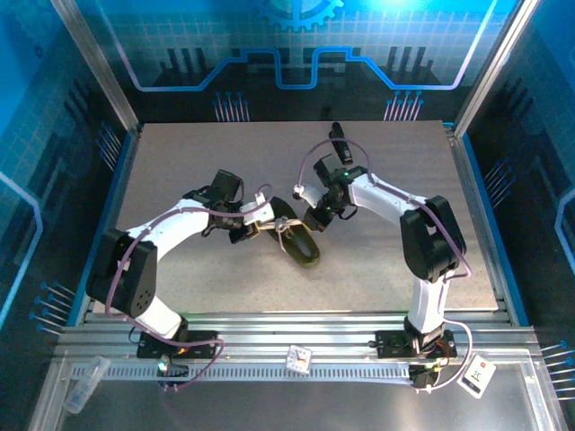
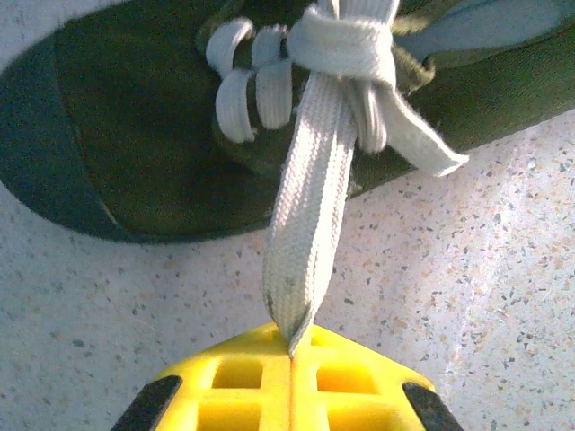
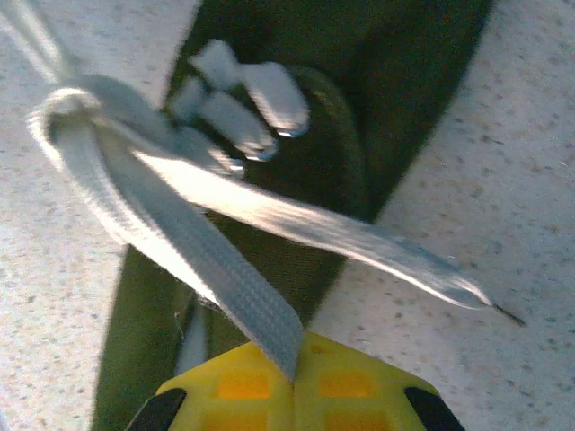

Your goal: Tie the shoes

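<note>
A small dark olive-green shoe [image 1: 299, 241] lies mid-table between both arms. Its whitish laces cross in a knot [image 2: 346, 40] over the tongue. My left gripper [image 1: 244, 232] sits just left of the shoe, its yellow jaws closed tight on a loop of lace [image 2: 305, 224] that runs taut up to the knot. My right gripper [image 1: 316, 220] is just above and right of the shoe, shut on another flat loop of lace [image 3: 211, 260]. A loose lace end [image 3: 386, 251] trails off the shoe's side onto the table. The shoe [image 3: 404, 81] lies under both laces.
A small black oblong object [image 1: 339, 144] stands at the back of the speckled table [image 1: 180, 171]. Metal frame rails [image 1: 287, 337] run along the near edge, with white tags [image 1: 298, 359] on them. Blue enclosure walls surround the table.
</note>
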